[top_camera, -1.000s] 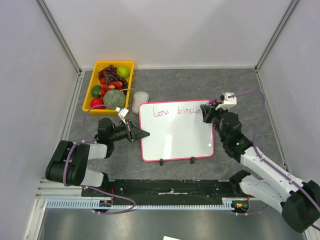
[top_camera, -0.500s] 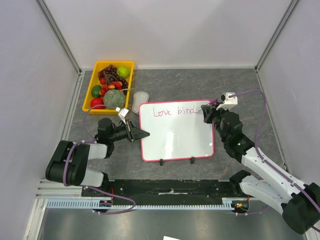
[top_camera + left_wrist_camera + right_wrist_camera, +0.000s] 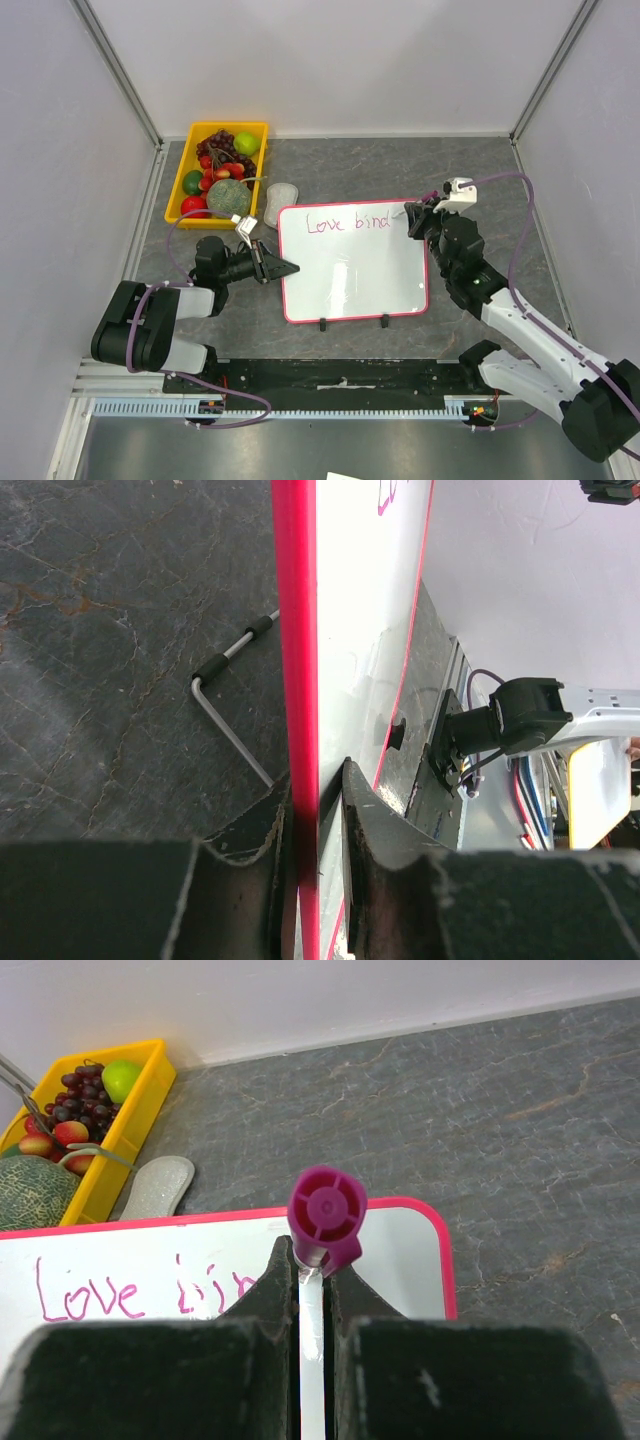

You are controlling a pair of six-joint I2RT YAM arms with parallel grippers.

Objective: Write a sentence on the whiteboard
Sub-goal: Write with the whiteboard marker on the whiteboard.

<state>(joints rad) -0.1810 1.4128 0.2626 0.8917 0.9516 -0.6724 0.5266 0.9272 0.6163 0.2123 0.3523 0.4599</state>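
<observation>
1. Grey worktop (image 3: pixel 400 165) carries everything.
2. Whiteboard (image 3: pixel 350 275) sits mid-worktop, its feet on the near edge.
3. Left gripper (image 3: pixel 283 267): jaws clamp the whiteboard's left frame.
4. Right gripper (image 3: pixel 413 222): jaws pinch a magenta marker (image 3: pixel 325 1215) at the whiteboard's far right corner.
5. Sentence (image 3: pixel 348 222) reads "Love bind" along the far edge.

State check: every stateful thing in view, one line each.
whiteboard: left edge clamped, mostly blank
sentence: unfinished, reads about "Love bind"
marker: gripped at a slant over the board's far right corner, tip hidden
left gripper: shut on the whiteboard's edge
right gripper: shut on the marker
yellow bin: full of fruit
grey pad: lying loose on the table by the bin
</observation>
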